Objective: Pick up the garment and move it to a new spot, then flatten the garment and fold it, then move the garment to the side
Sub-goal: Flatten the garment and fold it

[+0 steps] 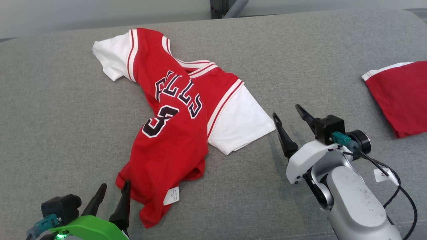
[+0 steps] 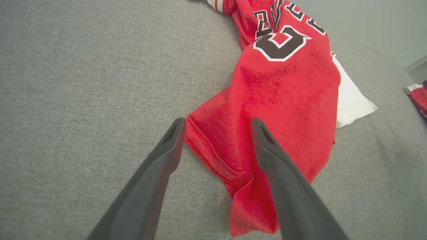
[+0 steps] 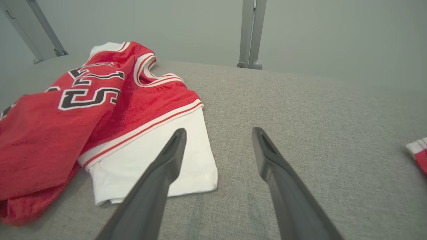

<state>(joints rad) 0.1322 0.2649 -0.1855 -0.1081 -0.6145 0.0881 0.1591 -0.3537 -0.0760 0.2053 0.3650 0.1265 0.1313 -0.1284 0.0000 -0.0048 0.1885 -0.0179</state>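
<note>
The garment [image 1: 173,133] is a red jersey with white sleeves and dark lettering, lying crumpled on the grey cushioned surface [image 1: 66,110]. Its red hem corner [image 2: 217,153] lies between the open fingers of my left gripper [image 2: 217,125], which hovers at the lower left [image 1: 115,188]. My right gripper [image 1: 286,111] stands open just right of the jersey's white sleeve [image 3: 156,166], with nothing between its fingers [image 3: 218,133].
A second red cloth with a white stripe [image 1: 400,96] lies at the right edge of the surface [image 3: 418,153]. A metal post [image 3: 250,33] stands behind the far edge. Bare grey fabric stretches to the left and between the two cloths.
</note>
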